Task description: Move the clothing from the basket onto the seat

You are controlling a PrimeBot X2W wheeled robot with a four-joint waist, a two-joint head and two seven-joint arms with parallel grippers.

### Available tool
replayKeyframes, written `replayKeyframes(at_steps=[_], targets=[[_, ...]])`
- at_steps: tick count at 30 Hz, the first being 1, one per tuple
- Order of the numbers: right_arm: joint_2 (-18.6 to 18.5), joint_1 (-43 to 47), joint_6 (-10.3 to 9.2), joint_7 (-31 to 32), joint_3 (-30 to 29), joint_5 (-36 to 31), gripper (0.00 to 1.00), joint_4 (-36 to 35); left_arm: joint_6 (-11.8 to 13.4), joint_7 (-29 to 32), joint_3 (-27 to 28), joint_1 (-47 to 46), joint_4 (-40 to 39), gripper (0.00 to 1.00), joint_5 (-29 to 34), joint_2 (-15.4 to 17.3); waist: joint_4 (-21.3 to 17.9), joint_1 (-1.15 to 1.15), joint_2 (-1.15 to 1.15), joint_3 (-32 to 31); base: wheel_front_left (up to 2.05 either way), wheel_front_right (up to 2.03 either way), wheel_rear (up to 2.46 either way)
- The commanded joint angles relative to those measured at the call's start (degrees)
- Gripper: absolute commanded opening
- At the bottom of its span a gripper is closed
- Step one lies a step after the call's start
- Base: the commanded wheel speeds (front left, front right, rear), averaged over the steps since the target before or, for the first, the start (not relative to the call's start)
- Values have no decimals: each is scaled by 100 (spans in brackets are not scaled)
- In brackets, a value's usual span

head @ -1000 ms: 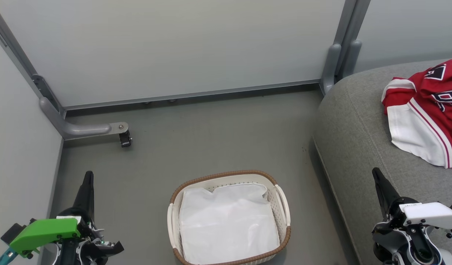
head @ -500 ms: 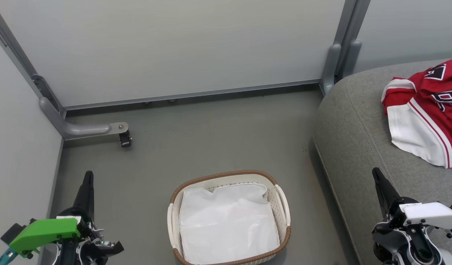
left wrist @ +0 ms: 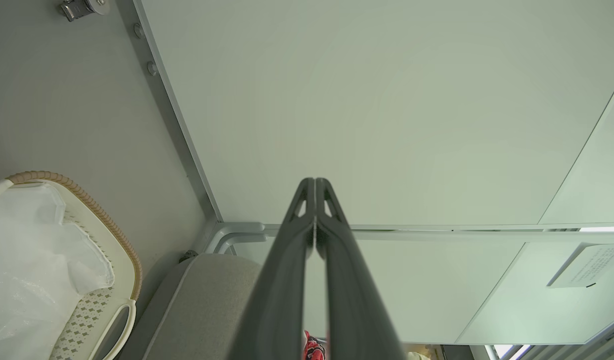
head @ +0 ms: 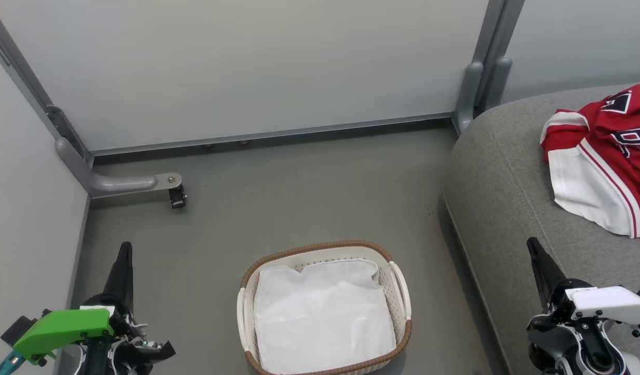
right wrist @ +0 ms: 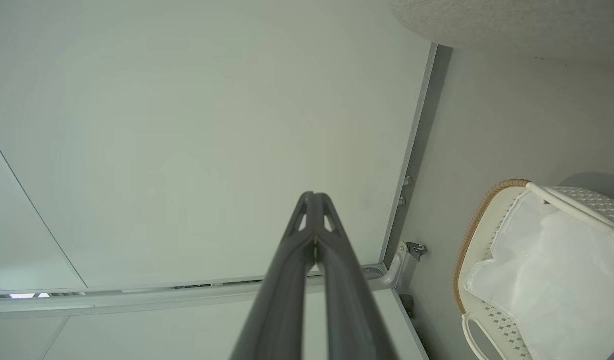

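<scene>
The clothing (head: 606, 156) lies crumpled on the seat (head: 507, 208), well apart from the basket (head: 320, 246), which holds a white sheet (head: 322, 312). The left gripper (left wrist: 315, 182) and right gripper (right wrist: 313, 196) are clenched on nothing. The jersey looks light, limp and slick, so a pinch on a bunched red fold would likely hold best.

Red clothing (head: 606, 156) lies crumpled on grey seat (head: 507, 177); white basket (head: 401, 284) stands alongside.

White cloth sheet (head: 322, 312), grey floor (head: 299, 198), pale partition panel (head: 247, 67), small black caster (head: 177, 198)
</scene>
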Motion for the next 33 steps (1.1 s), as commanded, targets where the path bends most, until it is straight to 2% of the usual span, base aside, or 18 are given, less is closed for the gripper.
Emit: replayKeyframes(at_steps=[1,33], targets=[[-36,-44,0,18,-12,23,0,-18,-31,25,16,-65,-8,0,29,-2,0,0,0,0,0,0,0],[-36,-44,0,17,-12,23,0,-19,-28,28,19,-66,-8,0,33,-4,0,0,0,0,0,0,0]])
